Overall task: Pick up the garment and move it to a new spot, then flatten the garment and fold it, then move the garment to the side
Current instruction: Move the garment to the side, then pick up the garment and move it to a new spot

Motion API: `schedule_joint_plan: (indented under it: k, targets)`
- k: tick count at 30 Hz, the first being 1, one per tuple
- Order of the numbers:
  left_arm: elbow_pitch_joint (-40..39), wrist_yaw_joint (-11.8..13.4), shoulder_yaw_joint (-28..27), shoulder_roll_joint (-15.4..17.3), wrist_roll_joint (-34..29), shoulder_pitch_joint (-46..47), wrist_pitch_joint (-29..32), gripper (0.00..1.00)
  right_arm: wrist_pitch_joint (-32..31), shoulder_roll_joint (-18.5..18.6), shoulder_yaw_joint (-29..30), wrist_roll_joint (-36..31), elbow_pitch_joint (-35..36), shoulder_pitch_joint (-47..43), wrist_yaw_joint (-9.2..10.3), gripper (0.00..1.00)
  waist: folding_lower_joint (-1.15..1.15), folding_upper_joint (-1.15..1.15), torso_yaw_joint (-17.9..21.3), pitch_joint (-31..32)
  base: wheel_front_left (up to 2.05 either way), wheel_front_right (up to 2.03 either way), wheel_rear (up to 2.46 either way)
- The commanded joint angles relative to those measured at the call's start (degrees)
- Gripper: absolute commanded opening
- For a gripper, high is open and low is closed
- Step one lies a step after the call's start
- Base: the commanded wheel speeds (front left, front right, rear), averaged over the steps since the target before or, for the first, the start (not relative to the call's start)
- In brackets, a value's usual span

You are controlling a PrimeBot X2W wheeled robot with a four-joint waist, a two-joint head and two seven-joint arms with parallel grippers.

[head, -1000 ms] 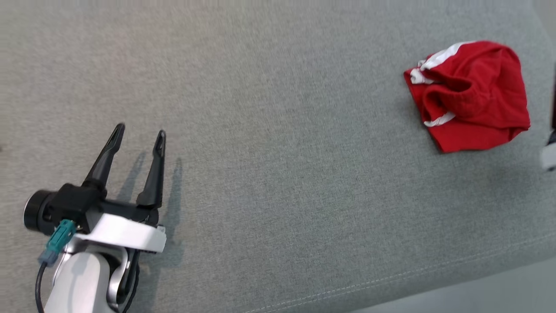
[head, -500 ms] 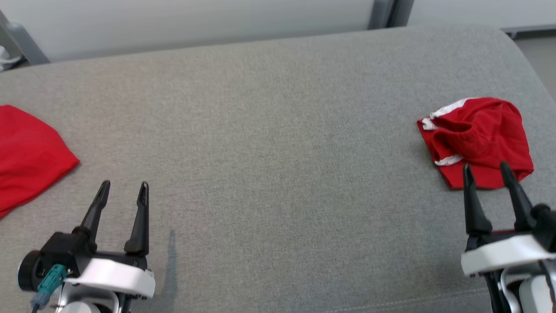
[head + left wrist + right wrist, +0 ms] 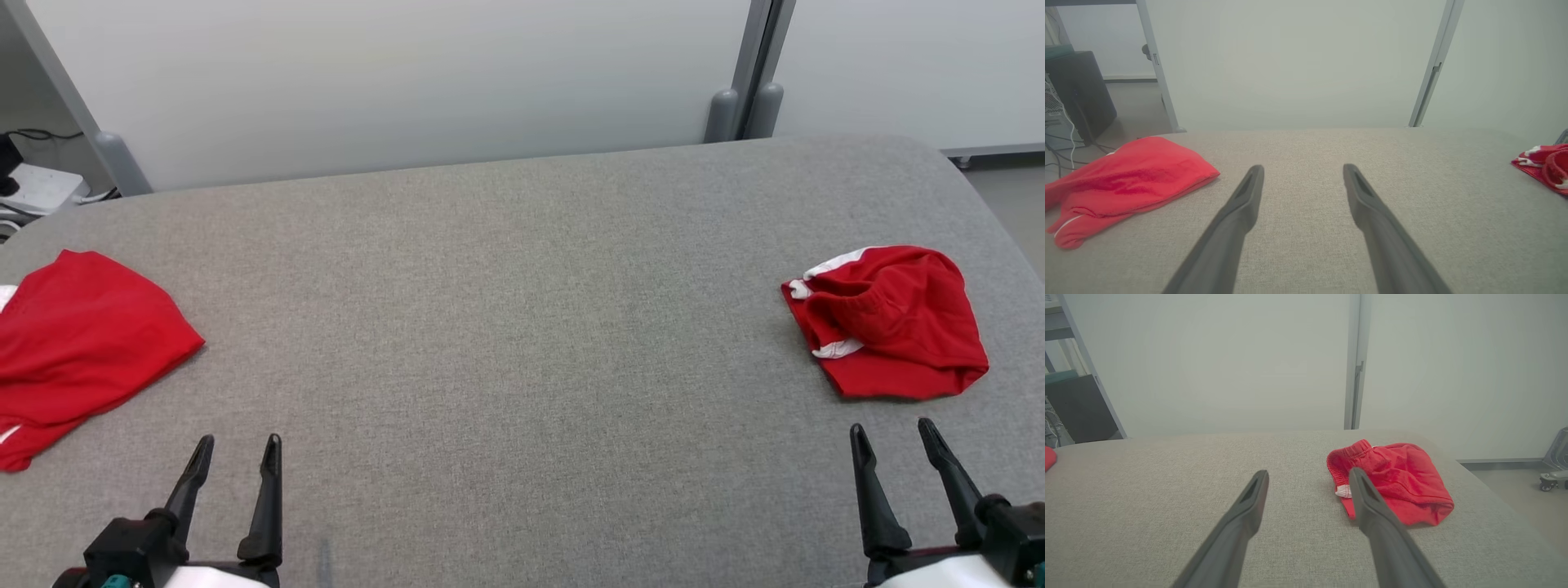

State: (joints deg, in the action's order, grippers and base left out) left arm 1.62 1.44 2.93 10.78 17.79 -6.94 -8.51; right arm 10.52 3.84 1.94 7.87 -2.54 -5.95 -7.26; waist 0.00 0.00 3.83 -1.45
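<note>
A crumpled red garment with white trim lies at the right of the grey cushioned surface. My right gripper stands open just short of it, fingers pointing at it, nothing between them. In the right wrist view the garment lies just beyond the right finger of my open right gripper. A second red garment lies flatter at the far left. My left gripper is open and empty, to the right of that cloth and nearer me. In the left wrist view that cloth sits left of my left gripper.
White wall panels with a grey post stand behind the surface. Cables and a white box sit on the floor at the far left. The surface's rounded right edge drops to floor, where a wheeled base stands.
The head camera has tilted up and swung, bringing the wall, the left garment and the right gripper into view. Both grippers stay open. Neither garment has shifted on the surface.
</note>
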Motion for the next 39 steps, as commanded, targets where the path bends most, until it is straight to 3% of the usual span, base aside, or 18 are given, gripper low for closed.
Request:
schedule_joint_plan:
  k: [1, 15, 22, 33, 39]
  targets:
    - [-1.89, 0.43, -2.20, 0.77, 0.44, 1.37, -0.07, 1.00, -0.30, 0.54, -0.68, -0.62, 2.18, 0.55, -0.23, 1.00, 0.00, 0.00, 0.05, 0.42, 0.00, 0.00, 0.00]
    - [-3.44, 1.14, -1.75, 1.52, 0.84, 0.58, 1.97, 1.00, -0.95, -0.50, 0.19, -0.99, 3.99, -0.92, -0.23, 1.00, 0.00, 0.00, -0.65, 1.29, 0.00, 0.00, 0.00]
    - [-3.82, 1.24, -1.29, 1.70, 0.85, 2.00, 2.33, 1.00, -0.71, -0.65, 0.22, -0.86, 4.61, -0.93, -0.23, 1.00, 0.00, 0.00, -4.14, 0.66, 0.00, 0.00, 0.00]
    - [-3.78, 1.93, -0.01, 0.43, 0.87, 1.71, 0.96, 1.00, -1.85, -0.59, -1.33, -1.14, 5.97, 1.27, -0.23, 1.00, 0.00, 0.00, -18.41, -0.08, 0.00, 0.00, 0.00]
    - [-2.24, 2.03, 0.25, -0.42, 1.60, 1.62, -0.27, 1.00, -2.80, -0.53, -1.70, -1.19, 7.33, 0.75, -0.23, 1.00, 0.00, 0.00, -24.29, 0.02, 0.00, 0.00, 0.00]
